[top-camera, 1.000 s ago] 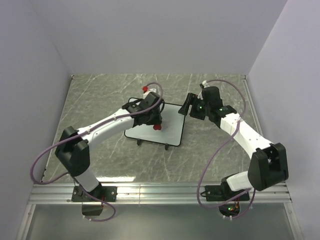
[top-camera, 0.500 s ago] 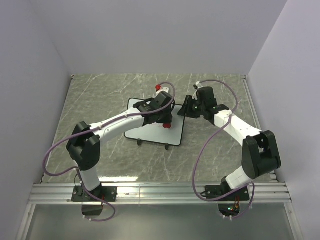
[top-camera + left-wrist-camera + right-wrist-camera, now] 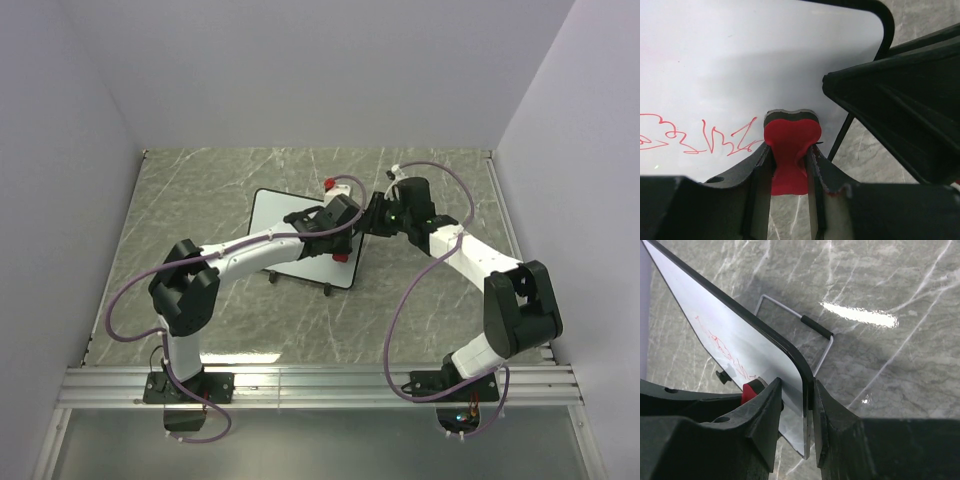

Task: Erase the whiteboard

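1. Top external view: the whiteboard (image 3: 277, 226) sits near the middle of the grey marbled table (image 3: 200, 190), between the two arms. The left gripper (image 3: 340, 250) reaches over the board's near right corner with a small red eraser (image 3: 341, 258) pinched in it. The right gripper (image 3: 369, 224) meets the board's right edge. From this height it is hard to tell how its jaws stand.

2. Left wrist view: the left gripper (image 3: 789, 157) is closed on the eraser (image 3: 790, 145), whose waist is squeezed between the two fingers and whose broad head presses flat on the whiteboard (image 3: 750, 55). Red scribbles (image 3: 700, 137) run along the board just left of the eraser, and the nearest stroke touches it. The board's rounded black-rimmed corner shows at upper right. A dark finger of the right gripper (image 3: 900, 105) fills the right side.

3. Right wrist view: the right gripper (image 3: 807, 405) clamps the whiteboard (image 3: 715, 322) by its rim at a rounded corner, one finger on each face. The board is tilted, propped on a wire stand (image 3: 815, 327) that rests on the table (image 3: 890, 275). The scribbles (image 3: 722, 347) cross the white face. A bit of the eraser (image 3: 747, 390) shows by the left finger.
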Tool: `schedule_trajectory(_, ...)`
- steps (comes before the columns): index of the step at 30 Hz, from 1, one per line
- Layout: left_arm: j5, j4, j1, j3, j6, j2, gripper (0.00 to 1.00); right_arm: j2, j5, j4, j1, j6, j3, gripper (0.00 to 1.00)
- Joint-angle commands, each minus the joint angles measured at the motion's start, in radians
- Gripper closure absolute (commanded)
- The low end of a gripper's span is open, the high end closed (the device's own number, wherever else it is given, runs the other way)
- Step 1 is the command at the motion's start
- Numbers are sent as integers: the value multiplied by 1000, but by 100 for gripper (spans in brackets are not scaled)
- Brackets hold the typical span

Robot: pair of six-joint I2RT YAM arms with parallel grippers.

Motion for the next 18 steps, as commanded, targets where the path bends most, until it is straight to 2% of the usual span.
schedule_trajectory(1,-77,82,-11,3,-18,24,100,-19,-25,36,-4,-6,-59,100)
schedule_trajectory(5,-150,147,-11,-68,-35,26,100,-27,-21,22,1,-30,-82,100)
schedule_trajectory(13,-293,421,17,-381,6,-115,100,-79,-1,-39,-1,-61,-108,100)
schedule_trajectory(18,-341,452,78,-473,-9,-164,100,-104,-8,-75,-2,-72,-116,100)
